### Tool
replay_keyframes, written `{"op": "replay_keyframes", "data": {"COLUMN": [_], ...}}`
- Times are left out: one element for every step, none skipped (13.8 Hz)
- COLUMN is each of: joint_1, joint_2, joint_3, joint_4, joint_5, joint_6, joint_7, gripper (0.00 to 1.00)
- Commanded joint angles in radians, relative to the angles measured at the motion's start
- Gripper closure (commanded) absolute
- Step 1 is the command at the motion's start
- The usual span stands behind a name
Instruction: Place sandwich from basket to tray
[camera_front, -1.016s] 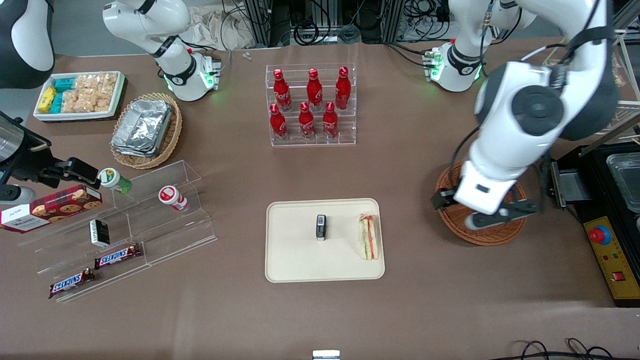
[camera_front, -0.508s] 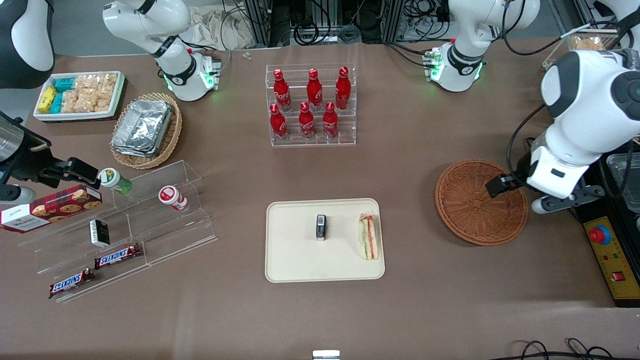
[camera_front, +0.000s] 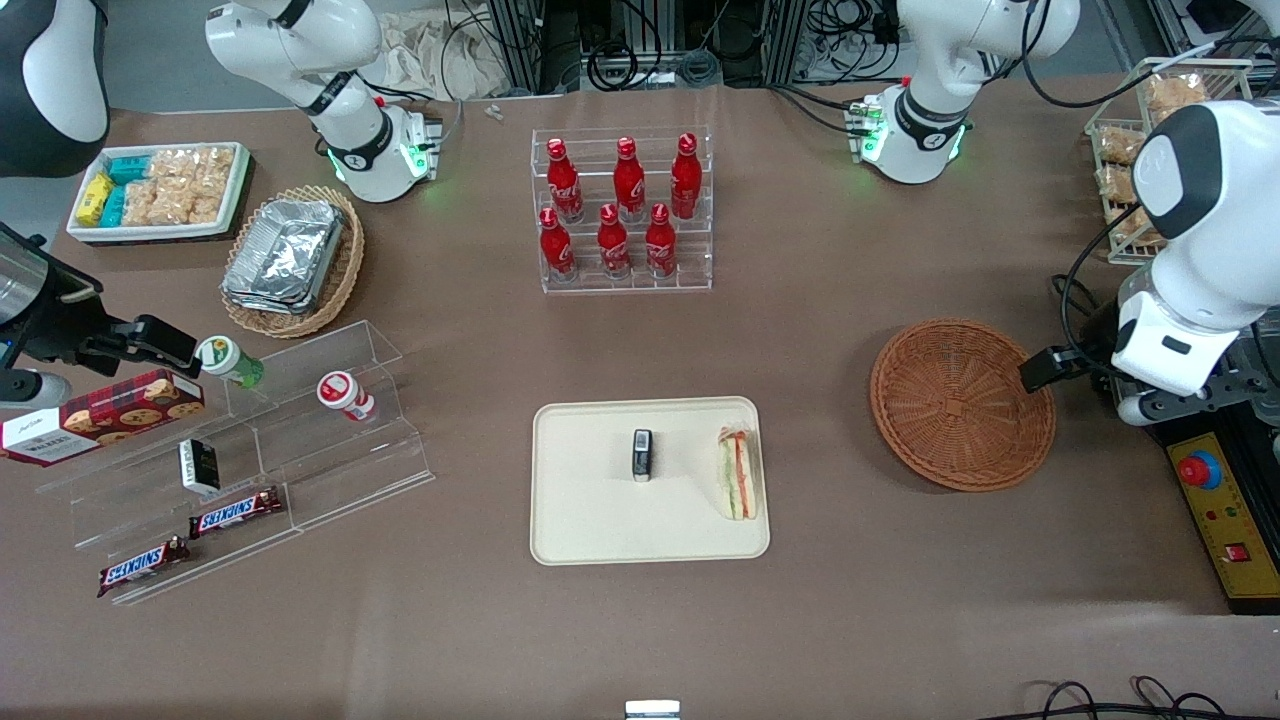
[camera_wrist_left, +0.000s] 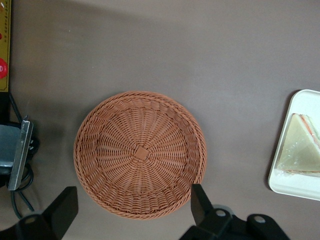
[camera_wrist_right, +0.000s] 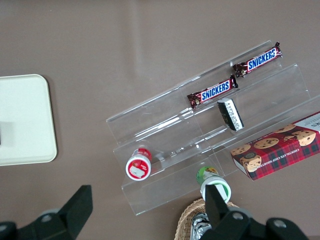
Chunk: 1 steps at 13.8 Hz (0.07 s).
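Sandwich (camera_front: 738, 473) on tray (camera_front: 590, 520) beside small dark box (camera_front: 642, 455), basket (camera_front: 960, 403) bare, hand (camera_wrist_left: 131, 212) spread above it.

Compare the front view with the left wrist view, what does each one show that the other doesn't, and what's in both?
Only the front view shows the rack of red bottles, the small dark object on the tray and the clear acrylic snack shelf.

Both views show the left arm's tool open, above the table at the basket's edge.

Both show the empty round reddish-brown wicker basket, and the wrapped triangular sandwich lying on the cream-beige rectangular tray.
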Motion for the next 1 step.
{"op": "replay_keyframes", "data": {"joint_1": [-0.006], "joint_2": [0.024], "joint_3": [0.008], "joint_4": [0.039], "joint_5": [-0.005], "joint_6": [-0.025], "joint_7": [-0.003], "gripper": [0.0]}}
